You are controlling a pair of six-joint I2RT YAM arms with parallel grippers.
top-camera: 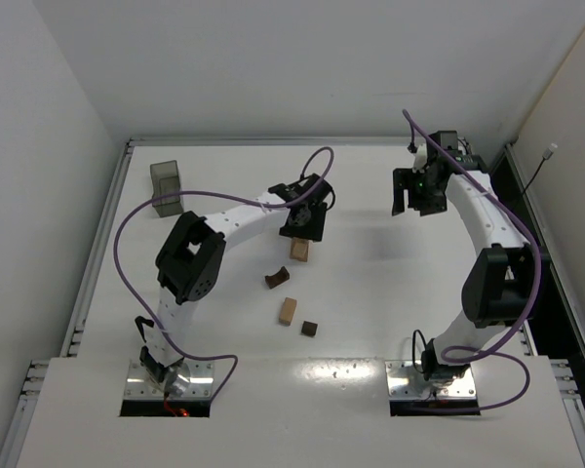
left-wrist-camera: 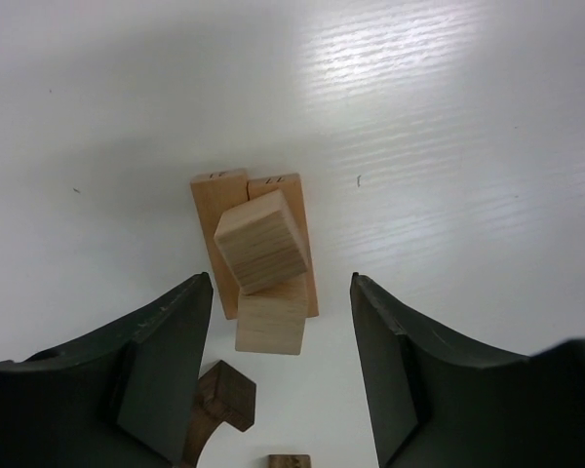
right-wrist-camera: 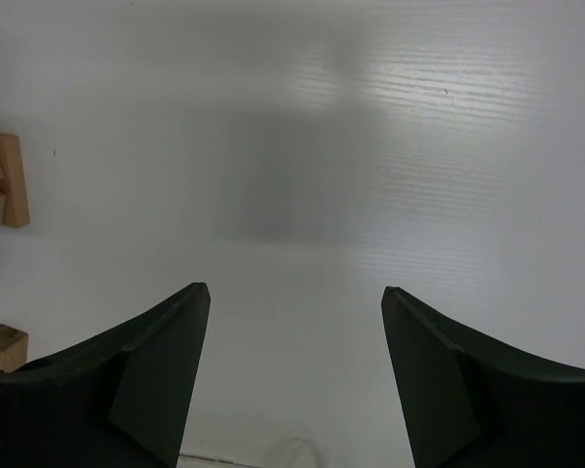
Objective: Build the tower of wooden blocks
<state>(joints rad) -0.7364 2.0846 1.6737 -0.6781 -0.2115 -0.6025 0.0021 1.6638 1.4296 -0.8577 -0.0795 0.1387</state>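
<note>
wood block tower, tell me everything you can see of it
The wood block tower is light tan, bare-looking wood: two flat bars side by side on the white table, with two cubes stacked on them, the upper one twisted askew. The left gripper hangs open above it, touching nothing.

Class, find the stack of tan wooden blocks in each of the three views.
Top external: stack centre, just below the left gripper.
Left wrist: stack centre, between open jaws.
Right wrist: stack's edge at the left border.
Shared landmark: dark arch block, top and left wrist views.
</note>
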